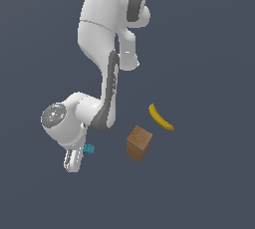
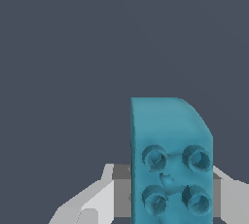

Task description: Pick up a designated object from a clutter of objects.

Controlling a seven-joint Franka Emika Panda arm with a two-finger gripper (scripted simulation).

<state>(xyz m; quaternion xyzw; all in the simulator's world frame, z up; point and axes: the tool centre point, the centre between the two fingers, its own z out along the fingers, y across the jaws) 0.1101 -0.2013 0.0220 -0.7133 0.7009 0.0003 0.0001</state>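
Observation:
The designated object, a teal studded brick (image 2: 170, 159), fills the wrist view between my gripper's (image 2: 168, 191) two fingers. The grey pads (image 2: 121, 189) press against both of its sides, so the gripper is shut on it. In the exterior view only a small teal corner of the brick (image 1: 89, 149) shows beside the white hand, low on the exterior view's left. The gripper (image 1: 83, 152) itself is mostly hidden behind the wrist there. I cannot tell whether the brick rests on the floor or hangs above it.
A brown box (image 1: 139, 143) stands to the exterior view's right of the hand. A yellow banana (image 1: 160, 117) lies beyond it, farther right. The arm's white links (image 1: 107, 29) tower over the upper middle.

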